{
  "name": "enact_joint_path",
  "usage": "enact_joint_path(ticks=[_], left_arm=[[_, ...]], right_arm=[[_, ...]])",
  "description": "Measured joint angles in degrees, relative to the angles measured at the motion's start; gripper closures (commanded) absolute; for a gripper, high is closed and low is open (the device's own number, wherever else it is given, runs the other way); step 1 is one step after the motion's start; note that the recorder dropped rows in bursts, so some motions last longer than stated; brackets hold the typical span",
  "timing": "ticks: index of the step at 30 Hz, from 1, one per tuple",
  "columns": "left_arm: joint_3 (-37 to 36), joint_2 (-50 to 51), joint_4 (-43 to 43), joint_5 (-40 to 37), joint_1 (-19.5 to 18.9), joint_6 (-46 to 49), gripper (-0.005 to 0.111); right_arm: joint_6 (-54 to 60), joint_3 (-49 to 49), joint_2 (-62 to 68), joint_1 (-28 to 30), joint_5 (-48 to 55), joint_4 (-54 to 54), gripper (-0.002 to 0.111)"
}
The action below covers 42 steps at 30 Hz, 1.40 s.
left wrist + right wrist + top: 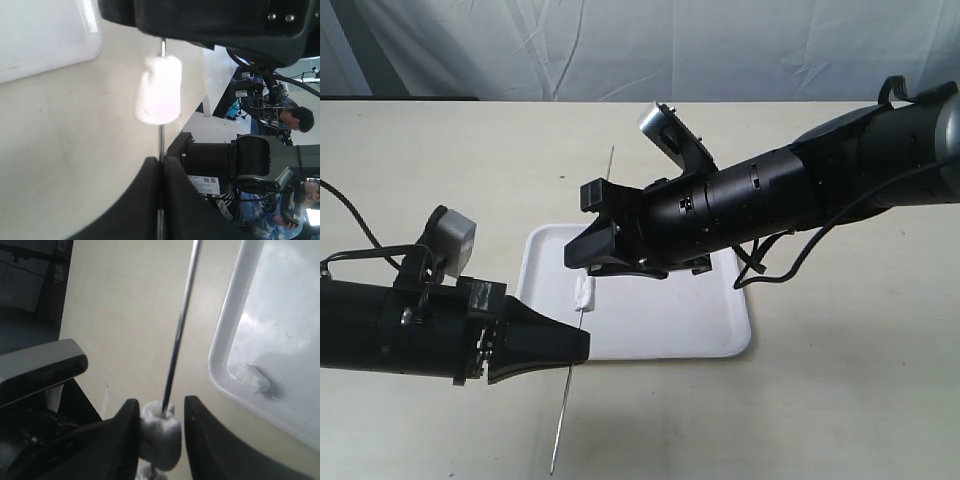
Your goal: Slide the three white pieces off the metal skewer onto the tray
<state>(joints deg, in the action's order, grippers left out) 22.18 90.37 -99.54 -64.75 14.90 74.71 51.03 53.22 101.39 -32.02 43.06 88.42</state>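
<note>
left claw pressed tight on the metal skewer, which slants above the tray on the counter; right claw at the threaded white piece farther from the left claw; loose white piece lying in the tray.

Bright, even light; glare on tray; wrist views softly blurred.
</note>
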Motion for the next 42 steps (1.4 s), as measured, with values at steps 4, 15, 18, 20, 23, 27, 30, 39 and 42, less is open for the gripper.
enact_joint_path(ticks=[4,15,18,20,23,27,30,39,42], left_arm=[[0.0,0.0,0.0,0.0,0.0,0.0,0.107],[-0.3,0.0,0.0,-0.1,0.0,0.0,0.107],[-2.9,-0.1,0.8,-1.8,0.0,0.4,0.107],[-5.4,-0.2,1.2,-2.7,0.0,1.7,0.107],[-9.3,-0.2,1.5,-3.0,0.0,4.1,0.107],[-13.0,-0.3,0.6,-3.2,0.0,8.2,0.107],[-13.2,-0.3,0.5,-3.2,0.0,9.5,0.107],[-7.1,-0.2,0.0,-2.4,0.0,5.3,0.107],[-7.0,-0.2,0.0,-2.0,0.0,5.0,0.107]], right_arm=[[0.0,0.0,0.0,0.0,0.0,-0.2,0.091],[1.0,0.0,0.0,-0.2,-1.5,-0.3,0.083],[1.5,0.0,0.0,-0.2,-4.2,-0.4,0.079],[1.6,0.0,0.0,-0.2,-5.9,-0.5,0.081],[1.7,0.0,0.0,-0.2,-7.4,-0.6,0.085],[1.7,0.0,0.0,-0.2,-8.4,-0.8,0.082],[1.8,0.0,0.0,-0.2,-8.4,-1.1,0.069],[1.7,0.0,0.0,-0.2,-2.4,-1.1,0.070],[1.7,0.0,0.0,-0.2,-2.2,-1.2,0.073]])
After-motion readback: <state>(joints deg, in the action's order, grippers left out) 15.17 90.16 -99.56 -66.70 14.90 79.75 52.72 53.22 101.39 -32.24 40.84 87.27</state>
